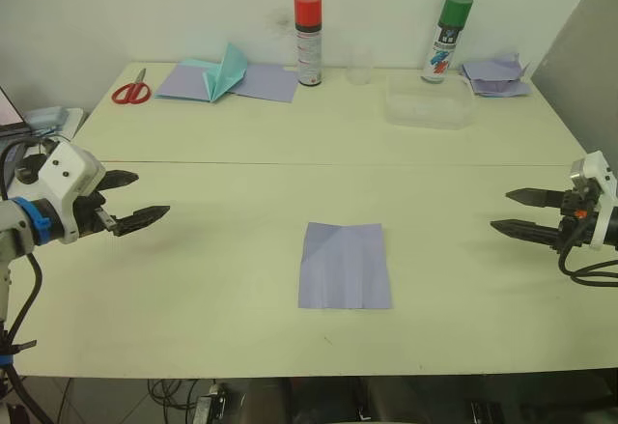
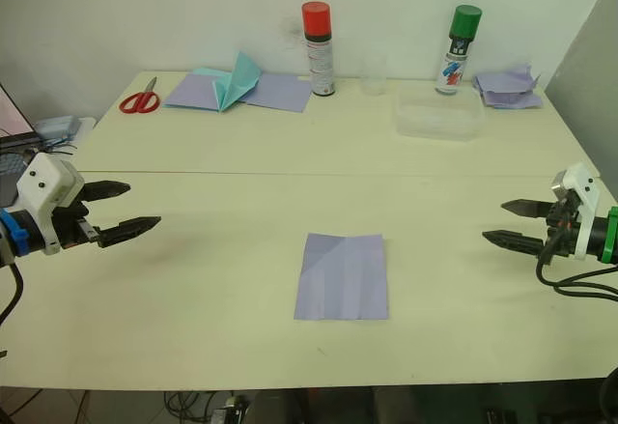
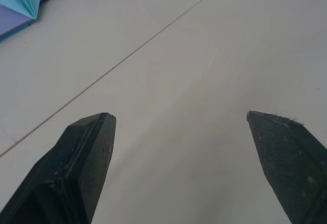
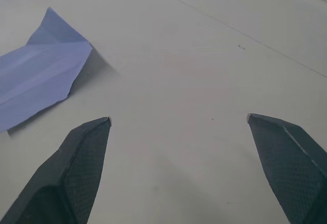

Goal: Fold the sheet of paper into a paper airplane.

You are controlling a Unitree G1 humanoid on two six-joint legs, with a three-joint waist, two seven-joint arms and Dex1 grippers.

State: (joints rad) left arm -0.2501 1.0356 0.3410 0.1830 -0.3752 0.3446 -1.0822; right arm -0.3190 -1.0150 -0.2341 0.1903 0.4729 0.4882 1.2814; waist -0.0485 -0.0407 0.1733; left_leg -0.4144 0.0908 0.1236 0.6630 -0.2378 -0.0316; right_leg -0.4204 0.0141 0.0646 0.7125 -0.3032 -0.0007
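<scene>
The sheet of paper (image 1: 345,266) lies flat on the surface (image 1: 241,269), creased but essentially unfolded, midway between the spread left gripper (image 1: 141,200) and spread right gripper (image 1: 510,211), every airplane fold seemingly remaining.

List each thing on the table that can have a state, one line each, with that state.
sheet of paper: flat on the table, creased, untouched
left gripper: open, empty
right gripper: open, empty
red-capped spray can: upright, capped
green-capped spray can: upright, capped
scissors: lying flat
plastic tub: upright, lidless
teal paper shape: folded
</scene>
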